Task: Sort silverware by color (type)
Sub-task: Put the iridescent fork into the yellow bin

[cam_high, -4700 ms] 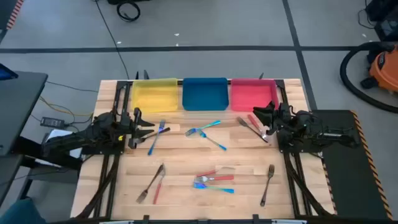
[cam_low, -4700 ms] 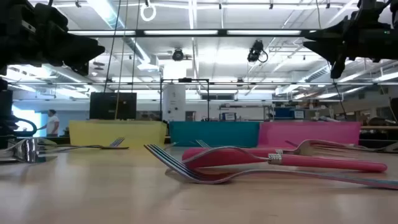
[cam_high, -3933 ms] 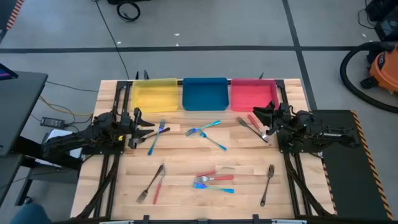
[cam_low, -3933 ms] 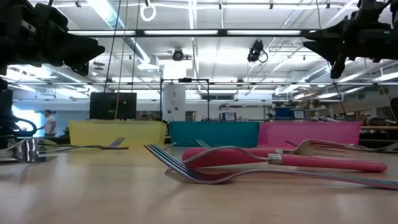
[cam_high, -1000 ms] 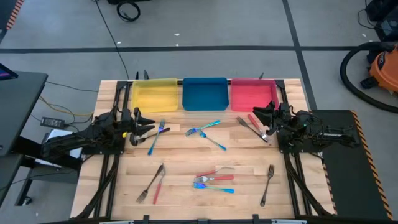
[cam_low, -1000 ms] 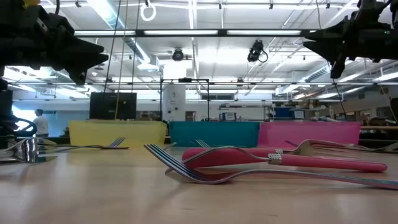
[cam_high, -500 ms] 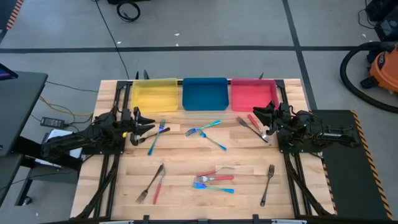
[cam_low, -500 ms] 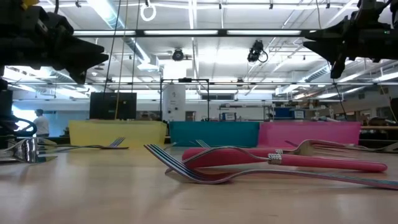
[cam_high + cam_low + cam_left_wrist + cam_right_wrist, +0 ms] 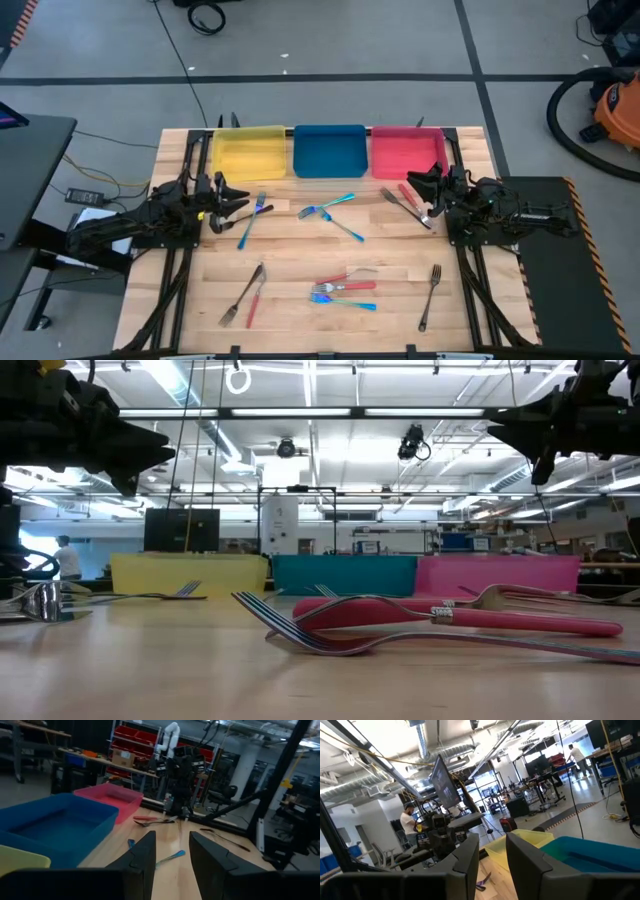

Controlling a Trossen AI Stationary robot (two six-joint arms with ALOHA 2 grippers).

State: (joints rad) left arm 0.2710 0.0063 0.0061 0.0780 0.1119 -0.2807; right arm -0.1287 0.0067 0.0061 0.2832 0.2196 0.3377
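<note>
The left gripper (image 9: pixel 240 205) hangs at the left of the high view, its fingers (image 9: pixel 141 860) parted by a narrow gap with nothing between them. Just ahead of its tips lie a blue-handled piece (image 9: pixel 248 228) and a dark metal piece (image 9: pixel 252 211), crossed over each other below the yellow tray (image 9: pixel 249 151).

The step in hand looks like a first pick from that crossed pair. To do it well, I would take the piece lying on top so the other is not dragged along, turn the wrist so the fingers straddle the handle across its width, and come straight down onto a bare stretch of handle away from the crossing. These pieces lie flat on the worktop (image 9: pixel 300 260), so the fingertips need to reach the wood before they close.

The right gripper (image 9: pixel 420 185) waits at the right of the high view, its fingers (image 9: pixel 467 857) also slightly apart and empty, beside a red-handled piece (image 9: pixel 412 196) and a grey one (image 9: pixel 402 206) below the red tray (image 9: pixel 407 150).

Both arms are stretched high and level, reaching inward from the worktop's side edges.

The rest of the silverware (image 9: pixel 343 290) is scattered: teal pieces at centre below the blue tray (image 9: pixel 329 150), a mixed cluster at lower centre, a pair at lower left, a lone fork at lower right. All three trays look empty.
</note>
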